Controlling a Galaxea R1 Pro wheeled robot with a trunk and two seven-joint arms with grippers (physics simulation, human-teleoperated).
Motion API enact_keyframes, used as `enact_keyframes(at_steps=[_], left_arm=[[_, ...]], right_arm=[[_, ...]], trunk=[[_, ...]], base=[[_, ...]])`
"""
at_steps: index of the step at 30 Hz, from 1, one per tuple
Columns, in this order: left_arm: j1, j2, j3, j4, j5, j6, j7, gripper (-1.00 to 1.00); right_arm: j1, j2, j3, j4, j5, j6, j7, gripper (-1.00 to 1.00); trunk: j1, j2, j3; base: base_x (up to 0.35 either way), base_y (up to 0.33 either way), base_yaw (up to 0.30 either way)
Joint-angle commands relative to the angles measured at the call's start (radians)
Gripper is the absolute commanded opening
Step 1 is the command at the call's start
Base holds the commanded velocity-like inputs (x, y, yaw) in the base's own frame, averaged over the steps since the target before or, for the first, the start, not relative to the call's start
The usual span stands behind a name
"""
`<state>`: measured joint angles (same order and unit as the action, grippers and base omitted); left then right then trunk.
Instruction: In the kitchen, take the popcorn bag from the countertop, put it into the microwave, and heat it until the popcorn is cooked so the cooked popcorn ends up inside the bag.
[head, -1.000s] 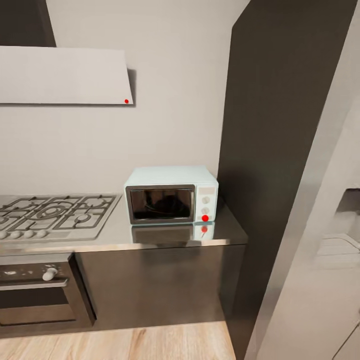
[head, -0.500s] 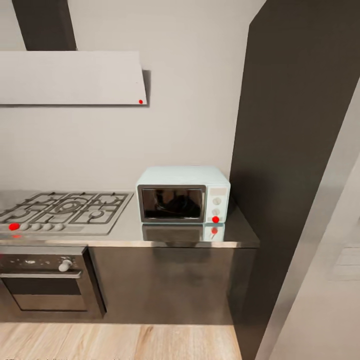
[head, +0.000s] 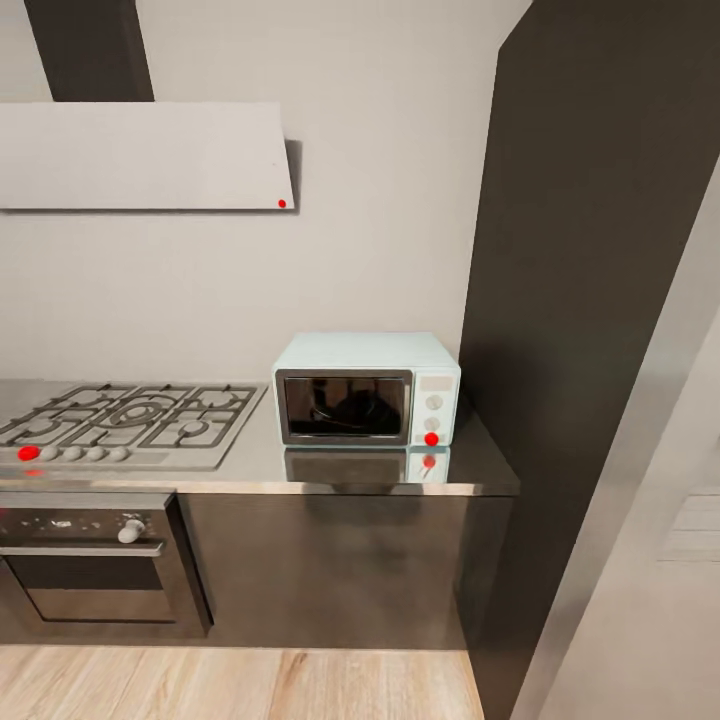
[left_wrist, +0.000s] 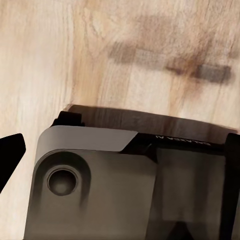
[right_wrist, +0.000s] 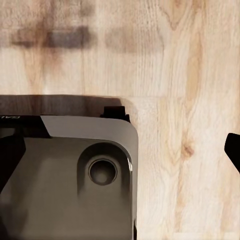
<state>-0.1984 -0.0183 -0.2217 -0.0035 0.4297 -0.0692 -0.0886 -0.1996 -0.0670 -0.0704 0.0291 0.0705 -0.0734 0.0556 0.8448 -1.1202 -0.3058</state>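
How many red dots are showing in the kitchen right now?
4: one on the white hood, one on the microwave panel, its reflection on the countertop, one at the hob front. Others may be hidden.

base (left_wrist: 95, 185): grey glossy housing, rounded corners | round recessed socket | black trim | fingertips (right_wrist: 233, 148): black

The desk (head: 300, 470) is a long grey glossy slab running along the wall above dark cabinet fronts, ending at its right against a tall dark panel. On it, toward the right end, stands the pale blue microwave (head: 366, 388), its dark glass door shut and facing forward, with its front and red dot mirrored in the glossy surface just before it. To the left, set into the slab, lies a gas hob (head: 125, 420) with a row of knobs along its front edge, one marked red. Below, light wood plank floor (head: 240, 685) runs along the cabinet base.
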Motion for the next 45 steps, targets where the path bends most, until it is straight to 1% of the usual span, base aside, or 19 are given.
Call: enact_keyframes(at_steps=[1, 7, 14, 18, 26, 32, 34, 35, 38, 39, 41, 43, 44, 45], left_arm=[[-0.001, -0.001, -0.008, 0.002, 0.011, -0.004, -0.003, 1.00], [-0.001, -0.002, -0.010, 0.002, 0.010, 0.000, -0.003, 1.00], [-0.001, -0.003, -0.010, 0.002, 0.009, 0.002, -0.004, 1.00], [-0.001, -0.002, -0.009, 0.002, 0.009, 0.001, -0.004, 1.00], [-0.001, -0.002, -0.009, 0.002, 0.010, 0.001, -0.003, 1.00], [-0.001, -0.002, -0.009, 0.002, 0.011, 0.000, -0.003, 1.00], [-0.001, -0.002, -0.008, 0.002, 0.011, 0.000, -0.003, 1.00], [-0.001, -0.002, -0.008, 0.002, 0.011, 0.000, -0.003, 1.00], [-0.001, -0.002, -0.008, 0.002, 0.011, 0.000, -0.003, 1.00], [-0.001, -0.002, -0.008, 0.002, 0.011, 0.000, -0.003, 1.00], [-0.001, -0.002, -0.008, 0.002, 0.011, 0.000, -0.003, 1.00], [-0.001, -0.002, -0.008, 0.002, 0.011, 0.000, -0.003, 1.00], [-0.001, -0.002, -0.008, 0.002, 0.011, 0.000, -0.003, 1.00], [-0.001, -0.002, -0.008, 0.002, 0.011, 0.000, -0.003, 1.00]], right_arm=[[-0.001, 0.000, -0.008, 0.003, 0.007, -0.006, 0.003, 1.00], [-0.001, 0.007, -0.003, 0.003, 0.011, -0.005, 0.003, 1.00], [-0.001, 0.011, -0.004, 0.003, 0.010, -0.005, 0.003, 1.00], [-0.001, 0.011, -0.005, 0.003, 0.006, -0.007, 0.003, 1.00], [-0.001, 0.008, -0.003, 0.003, 0.015, -0.004, 0.017, 1.00], [-0.002, 0.005, 0.001, 0.002, 0.015, 0.000, 0.005, 1.00], [-0.001, 0.002, 0.007, -0.001, 0.017, 0.003, -0.006, 1.00], [-0.002, 0.002, 0.018, -0.005, 0.020, 0.003, -0.008, 1.00], [-0.002, 0.004, 0.077, -0.019, 0.024, 0.004, -0.007, 1.00], [-0.003, 0.008, 0.097, -0.056, 0.024, 0.008, -0.007, 1.00], [-0.003, 0.009, 0.107, -0.151, 0.024, 0.049, -0.006, 1.00], [-0.003, 0.013, 0.111, -0.271, 0.023, 0.144, -0.005, 1.00], [-0.003, 0.015, 0.113, -0.366, 0.023, 0.230, -0.005, 1.00], [-0.003, 0.016, 0.114, -0.429, 0.023, 0.282, -0.005, 1.00]], trunk=[[0.000, -0.001, -0.001], [0.000, -0.001, -0.001], [0.000, -0.001, -0.001], [0.000, -0.001, -0.001], [0.000, -0.001, -0.001], [0.000, -0.001, -0.001], [0.000, -0.001, -0.001], [0.000, -0.001, -0.001], [0.000, -0.001, -0.001], [0.000, -0.001, -0.001], [0.000, -0.001, -0.001], [0.000, -0.001, -0.001], [0.000, -0.001, -0.001], [0.000, -0.001, -0.001]], base=[[0.000, 0.000, 0.000], [0.028, 0.000, 0.000], [0.218, 0.000, 0.000], [0.121, 0.000, 0.000], [0.010, 0.000, 0.000], [0.000, 0.000, 0.000], [0.000, 0.000, 0.000], [0.000, 0.000, 0.000], [0.000, 0.000, 0.000], [0.000, 0.000, 0.000], [0.000, 0.000, 0.000], [0.000, 0.000, 0.000], [0.000, 0.000, 0.000], [0.000, 0.000, 0.000]])
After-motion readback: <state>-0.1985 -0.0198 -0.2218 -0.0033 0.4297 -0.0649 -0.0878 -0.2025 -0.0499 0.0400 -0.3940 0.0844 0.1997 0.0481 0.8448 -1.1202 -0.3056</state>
